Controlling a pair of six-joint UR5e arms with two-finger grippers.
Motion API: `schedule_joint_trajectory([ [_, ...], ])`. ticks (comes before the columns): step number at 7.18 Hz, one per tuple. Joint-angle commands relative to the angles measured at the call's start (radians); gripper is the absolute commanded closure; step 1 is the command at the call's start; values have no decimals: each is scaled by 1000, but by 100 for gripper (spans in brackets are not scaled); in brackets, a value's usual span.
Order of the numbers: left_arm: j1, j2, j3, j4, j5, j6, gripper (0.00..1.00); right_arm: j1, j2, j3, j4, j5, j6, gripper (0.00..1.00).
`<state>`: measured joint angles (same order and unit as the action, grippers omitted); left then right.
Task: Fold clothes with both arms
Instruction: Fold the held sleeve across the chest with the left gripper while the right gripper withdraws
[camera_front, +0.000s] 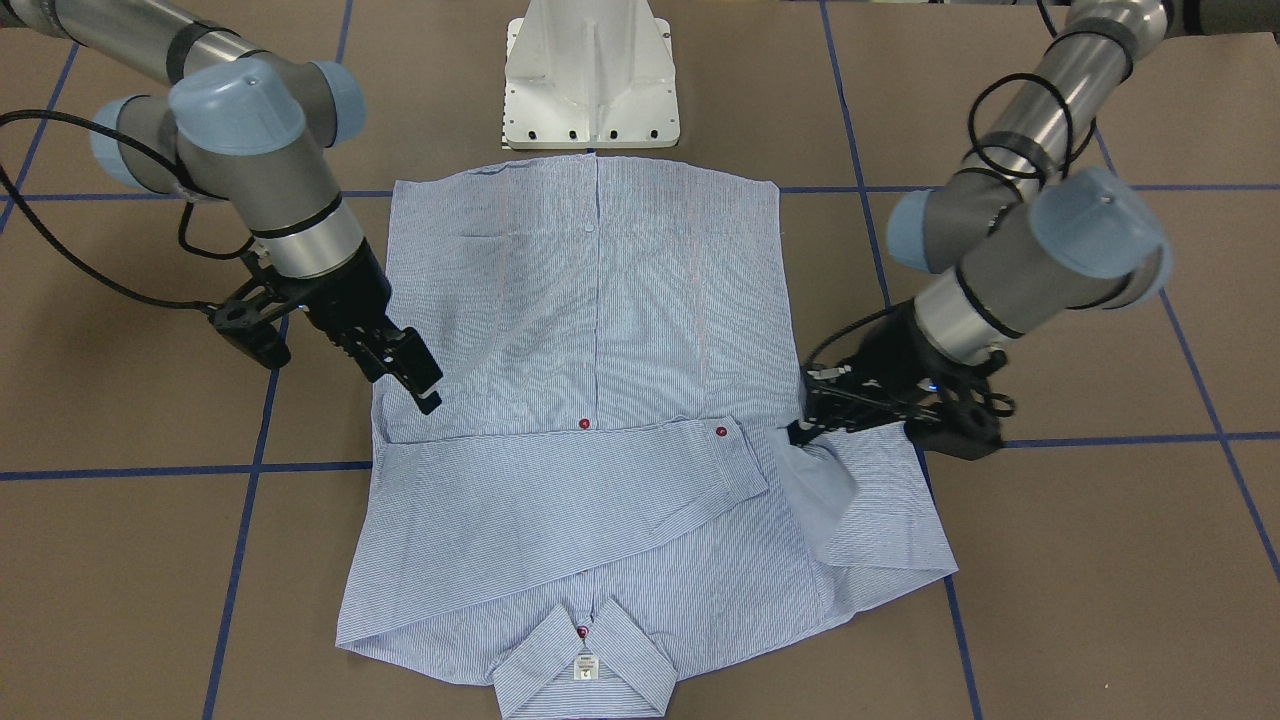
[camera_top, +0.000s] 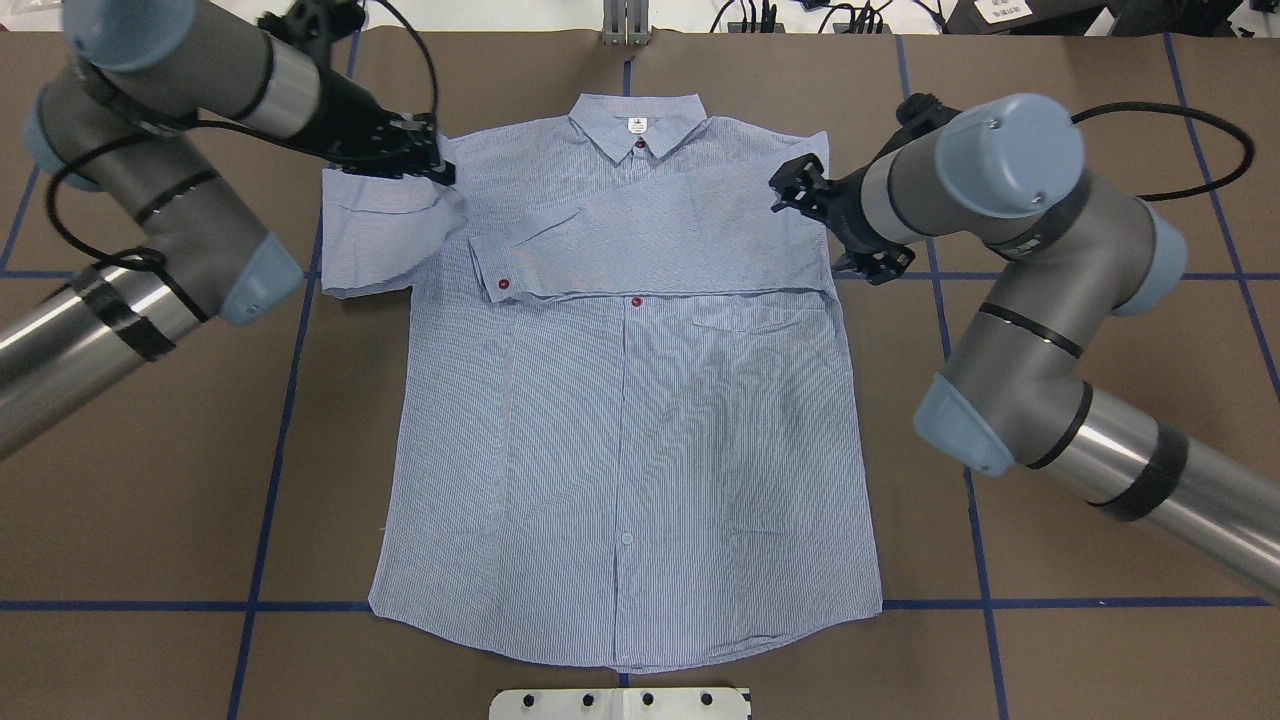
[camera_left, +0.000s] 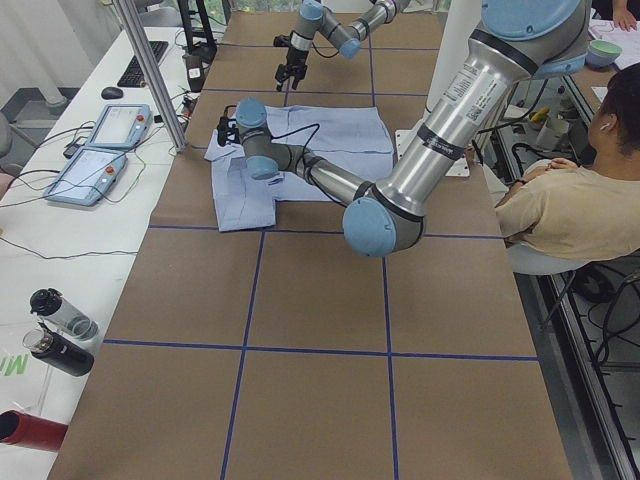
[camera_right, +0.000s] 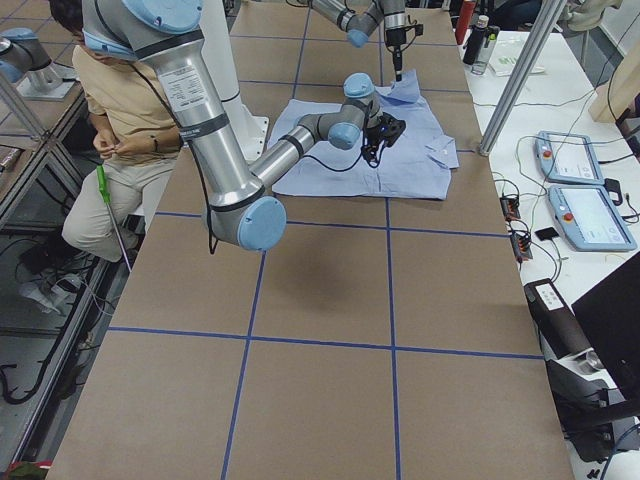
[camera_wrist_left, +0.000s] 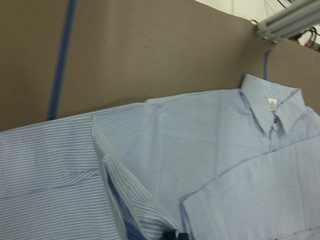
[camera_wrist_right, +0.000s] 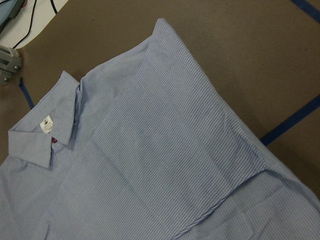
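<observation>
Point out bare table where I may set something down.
Bare: both ends of the table, outward of the left arm and right arm. Crowded: the strips beside the shirt, overhung by both arms, and its shoulders at the left tool and right tool.

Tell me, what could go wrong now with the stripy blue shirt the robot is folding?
1. The left gripper seems to pinch only a small bit of the bunched sleeve of the light blue striped button-up shirt. It might slip out or fold crooked.
2. Pulling that sleeve across could snag the folded sleeve and mess it up.
3. The right gripper looks open and holds nothing down, so the shirt could slide.
</observation>
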<state>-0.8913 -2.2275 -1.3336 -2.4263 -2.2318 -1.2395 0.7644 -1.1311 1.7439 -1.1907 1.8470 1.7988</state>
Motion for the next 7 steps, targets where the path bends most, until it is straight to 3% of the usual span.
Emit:
schedule_joint_trajectory([
  [1,131,-160,88,-8,132,-21,100,76,-128,74,-4,57,-102,0],
  [2,173,-196,115,-11,188,-34,100,113,-162,80,-4,86,-142,0],
  [4,201,-275,161,-11,193,-87,100,124,-185,78,-4,95,-183,0],
  [7,255,-302,186,-30,239,-92,100,124,-190,75,-3,95,-185,0],
])
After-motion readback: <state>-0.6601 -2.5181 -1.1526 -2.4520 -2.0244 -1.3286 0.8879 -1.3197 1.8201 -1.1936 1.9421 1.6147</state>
